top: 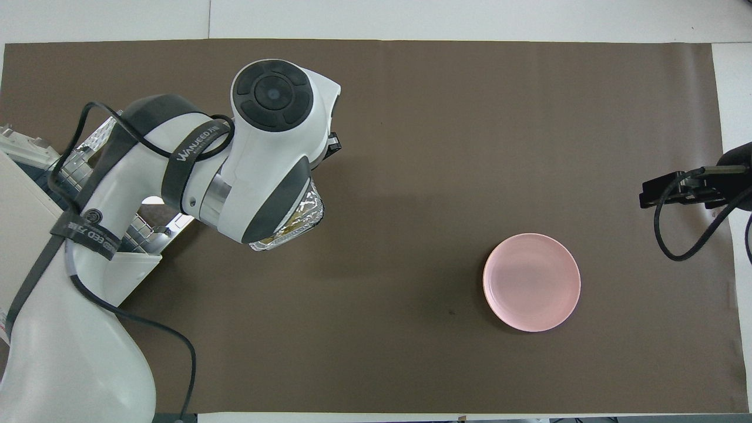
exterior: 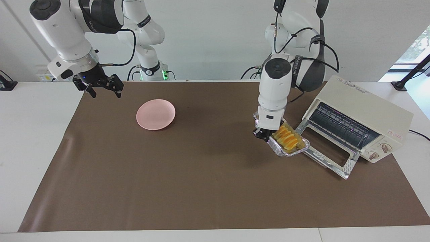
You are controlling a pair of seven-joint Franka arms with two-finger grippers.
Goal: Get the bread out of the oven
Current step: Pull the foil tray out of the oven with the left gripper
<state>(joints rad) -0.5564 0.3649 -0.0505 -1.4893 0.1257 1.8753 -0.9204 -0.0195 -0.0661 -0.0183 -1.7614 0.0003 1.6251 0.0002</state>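
Observation:
The bread [exterior: 288,137], a ridged golden-yellow loaf, lies in a crinkled silver foil tray [exterior: 291,148]. My left gripper [exterior: 263,133] is shut on that tray's rim at the end away from the oven and holds it slightly tilted well above the brown mat. The cream-white oven [exterior: 366,109] stands at the left arm's end of the table, its glass door [exterior: 331,159] dropped open and its wire rack [exterior: 339,126] bare. In the overhead view the left arm hides the loaf, and only a corner of the foil tray [top: 306,212] shows. My right gripper [exterior: 104,93] waits open, holding nothing.
A round pink plate [exterior: 155,114] [top: 531,282] lies on the brown mat [exterior: 201,174] toward the right arm's end of the table. The right gripper [top: 670,189] hangs over the mat's edge at that end. A black cable [exterior: 418,133] leads off the oven.

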